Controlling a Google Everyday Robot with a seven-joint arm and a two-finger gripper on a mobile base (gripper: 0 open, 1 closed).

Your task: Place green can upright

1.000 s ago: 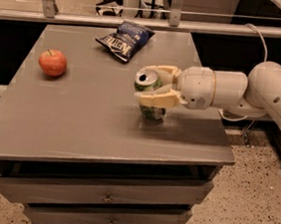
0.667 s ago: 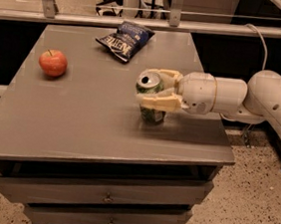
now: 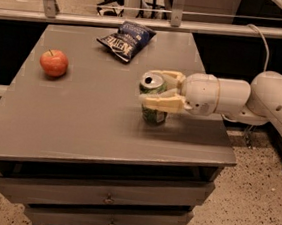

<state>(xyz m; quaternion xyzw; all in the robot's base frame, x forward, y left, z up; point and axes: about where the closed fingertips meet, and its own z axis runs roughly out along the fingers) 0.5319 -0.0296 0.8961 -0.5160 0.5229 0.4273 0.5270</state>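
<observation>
The green can (image 3: pixel 153 113) stands upright near the right side of the grey table (image 3: pixel 79 123), its silver top with pull tab facing up and its base on or just above the surface. My gripper (image 3: pixel 156 90) reaches in from the right, its cream fingers (image 3: pixel 163 102) on either side of the can's upper part. The white arm (image 3: pixel 263 99) stretches off to the right edge.
A red apple (image 3: pixel 53 62) sits at the table's left. A dark blue chip bag (image 3: pixel 126 41) lies at the back middle. Drawers (image 3: pixel 107 199) are below the tabletop. A rail runs behind the table; the floor drops off to the right.
The gripper and the can have shifted slightly along the table with the arm. The can stays upright between the fingers.
</observation>
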